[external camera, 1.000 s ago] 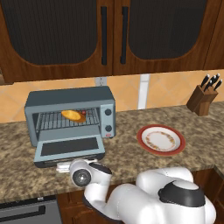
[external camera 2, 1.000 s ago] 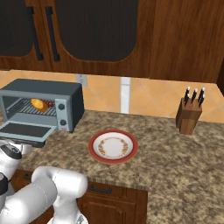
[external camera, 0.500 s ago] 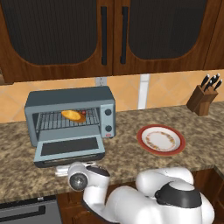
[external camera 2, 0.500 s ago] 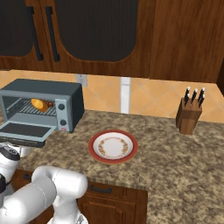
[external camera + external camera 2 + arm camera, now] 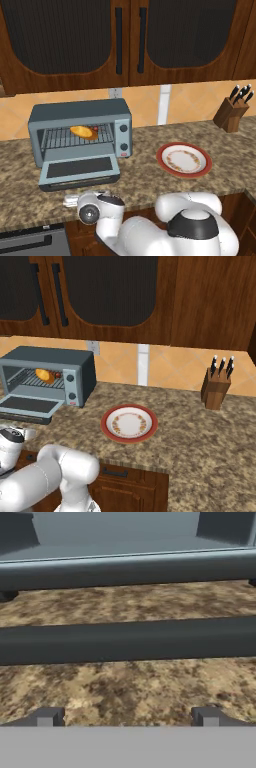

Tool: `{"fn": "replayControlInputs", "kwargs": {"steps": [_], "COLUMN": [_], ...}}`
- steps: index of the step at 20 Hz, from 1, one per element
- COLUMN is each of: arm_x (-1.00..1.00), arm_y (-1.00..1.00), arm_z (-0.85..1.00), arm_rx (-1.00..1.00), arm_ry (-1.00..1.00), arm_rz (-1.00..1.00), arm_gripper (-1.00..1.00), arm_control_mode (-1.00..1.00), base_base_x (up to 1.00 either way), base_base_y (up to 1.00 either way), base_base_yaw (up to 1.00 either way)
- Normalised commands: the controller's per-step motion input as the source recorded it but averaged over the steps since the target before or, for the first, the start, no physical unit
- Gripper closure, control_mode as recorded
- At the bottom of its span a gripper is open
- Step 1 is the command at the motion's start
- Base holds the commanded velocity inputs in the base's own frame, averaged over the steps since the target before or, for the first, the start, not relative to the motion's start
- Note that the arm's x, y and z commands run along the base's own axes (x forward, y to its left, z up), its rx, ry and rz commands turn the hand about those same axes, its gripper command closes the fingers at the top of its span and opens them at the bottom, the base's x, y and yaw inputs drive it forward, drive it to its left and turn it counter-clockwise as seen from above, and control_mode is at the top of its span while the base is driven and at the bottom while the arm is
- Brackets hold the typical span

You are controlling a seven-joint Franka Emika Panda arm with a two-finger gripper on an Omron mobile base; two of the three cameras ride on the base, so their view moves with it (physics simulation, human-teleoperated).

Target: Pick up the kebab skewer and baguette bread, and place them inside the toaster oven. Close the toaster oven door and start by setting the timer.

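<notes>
The grey-blue toaster oven [image 5: 80, 116] [image 5: 47, 358] stands at the counter's left with its door [image 5: 80, 169] [image 5: 27, 404] folded down flat. On the wire rack lies the golden baguette bread [image 5: 84, 132] [image 5: 45, 375], with a small dark red bit beside it that may be the kebab skewer [image 5: 58, 375]. My gripper [image 5: 74, 200] [image 5: 24, 432] [image 5: 128, 717] hangs low at the counter's front edge, just before the door, open and empty. In the hand view the door's bar handle [image 5: 128, 639] runs across close ahead of the fingertips [image 5: 47, 717], level with them.
A red-rimmed plate [image 5: 183, 159] [image 5: 129, 422] sits mid-counter, to the right of the oven. A knife block [image 5: 231, 112] [image 5: 217, 388] stands at the far right by the wall. Dark wooden cabinets hang above. A stove front [image 5: 30, 242] shows at lower left.
The hand has sunk lower and drawn slightly left along the front of the door. The jaws have stayed wide apart; nothing else has moved.
</notes>
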Motion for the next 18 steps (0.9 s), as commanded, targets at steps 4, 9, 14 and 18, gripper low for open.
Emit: {"fn": "replayControlInputs", "kwargs": {"steps": [4, 9, 14, 18], "arm_x": [0.13, 0.29, 0.26, 0.33], "arm_y": [0.0, 0.0, 0.0, 0.0], "arm_z": [-0.09, -0.01, -0.06, -0.02], "arm_rx": [0.0, 0.0, 0.0, 0.0], "arm_ry": [0.0, 0.0, 0.0, 0.0], "arm_rz": [0.0, 0.0, 0.0, 0.0], "arm_gripper": [-1.0, -1.0, -1.0, -1.0], "arm_control_mode": [-1.0, -1.0, -1.0, -1.0], "base_base_x": [0.0, 0.0, 0.0, 0.0], "base_base_y": [0.0, 0.0, 0.0, 0.0], "base_base_yaw": [0.0, 0.0, 0.0, 0.0]}}
